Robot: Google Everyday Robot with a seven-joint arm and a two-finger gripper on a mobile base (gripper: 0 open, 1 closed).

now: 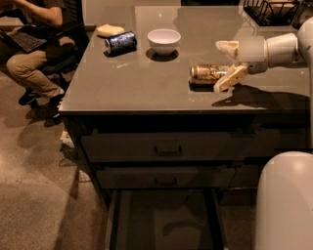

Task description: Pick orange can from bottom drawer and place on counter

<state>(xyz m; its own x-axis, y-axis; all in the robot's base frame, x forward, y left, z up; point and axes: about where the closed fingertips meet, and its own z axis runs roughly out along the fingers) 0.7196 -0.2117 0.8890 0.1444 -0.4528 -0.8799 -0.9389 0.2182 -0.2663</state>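
Note:
The orange can (209, 72) lies on its side on the counter (137, 83), right of centre. My gripper (226, 64) is open at the can's right end, one finger (227, 47) behind it and one finger (230, 78) in front, no longer clamped on it. The white arm reaches in from the right. The bottom drawer (164, 219) stands pulled open below, and the part of its dark floor in view is bare.
A white bowl (164, 40), a blue can (120, 42) on its side and a pale flat object (109, 30) lie at the counter's back left. A black wire rack (271, 10) stands back right. A seated person (34, 44) is at the left. My white base (286, 200) is lower right.

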